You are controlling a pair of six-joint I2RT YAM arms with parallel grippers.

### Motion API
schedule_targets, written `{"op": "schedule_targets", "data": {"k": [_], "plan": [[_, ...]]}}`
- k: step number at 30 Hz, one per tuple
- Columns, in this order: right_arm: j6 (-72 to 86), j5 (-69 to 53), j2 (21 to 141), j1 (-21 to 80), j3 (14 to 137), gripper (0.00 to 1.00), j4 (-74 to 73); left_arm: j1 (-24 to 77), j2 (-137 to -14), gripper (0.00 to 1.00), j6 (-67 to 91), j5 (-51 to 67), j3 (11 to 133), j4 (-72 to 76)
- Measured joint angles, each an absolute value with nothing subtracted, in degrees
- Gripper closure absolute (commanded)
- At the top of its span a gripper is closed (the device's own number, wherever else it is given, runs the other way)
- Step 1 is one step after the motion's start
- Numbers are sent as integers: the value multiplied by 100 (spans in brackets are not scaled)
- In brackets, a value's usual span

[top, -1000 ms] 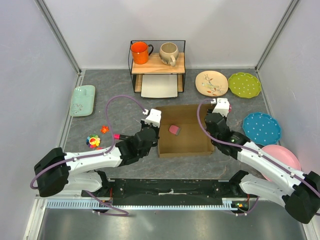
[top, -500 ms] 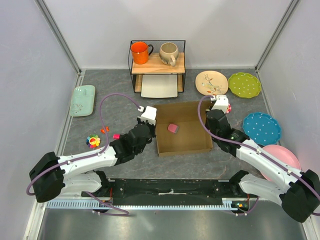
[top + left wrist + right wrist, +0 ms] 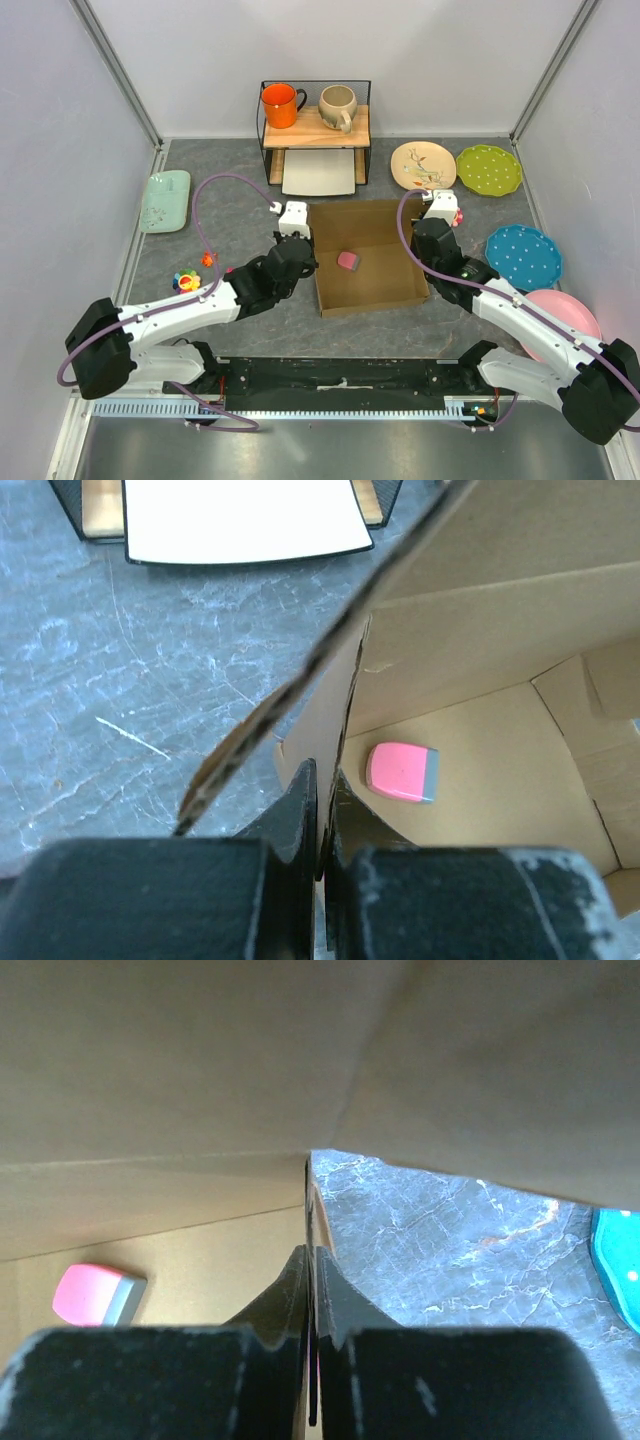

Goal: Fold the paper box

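From above we can't make out either pair of fingertips. The left pincer (image 3: 320, 792) pinches the left wall of the shallow brown cardboard box (image 3: 378, 280), the right pincer (image 3: 311, 1272) pinches its right wall. The box hangs between them above the desk (image 3: 380, 335).

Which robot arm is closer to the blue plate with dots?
The right one. The right fingers pinch the right wall of the box, just beside the blue plate. The left fingers pinch the left wall, across the box from it.

Wire rack (image 3: 312, 130) just behind paper box (image 3: 375, 278), plates (image 3: 523, 256) right; open tabletop (image 3: 370, 335) in front.
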State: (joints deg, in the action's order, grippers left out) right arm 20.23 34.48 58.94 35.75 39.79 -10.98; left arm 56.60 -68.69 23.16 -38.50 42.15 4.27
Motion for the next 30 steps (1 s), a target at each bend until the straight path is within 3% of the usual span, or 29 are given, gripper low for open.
{"op": "schedule_targets", "data": {"k": [15, 30], "plan": [[2143, 3437, 5870, 3614, 3789, 95, -947, 5660, -7201, 98, 4838, -4250, 4263, 316], [2311, 3367, 5581, 3706, 3208, 94, -552, 5614, -7454, 98, 5214, -4309, 3343, 1931]]}}
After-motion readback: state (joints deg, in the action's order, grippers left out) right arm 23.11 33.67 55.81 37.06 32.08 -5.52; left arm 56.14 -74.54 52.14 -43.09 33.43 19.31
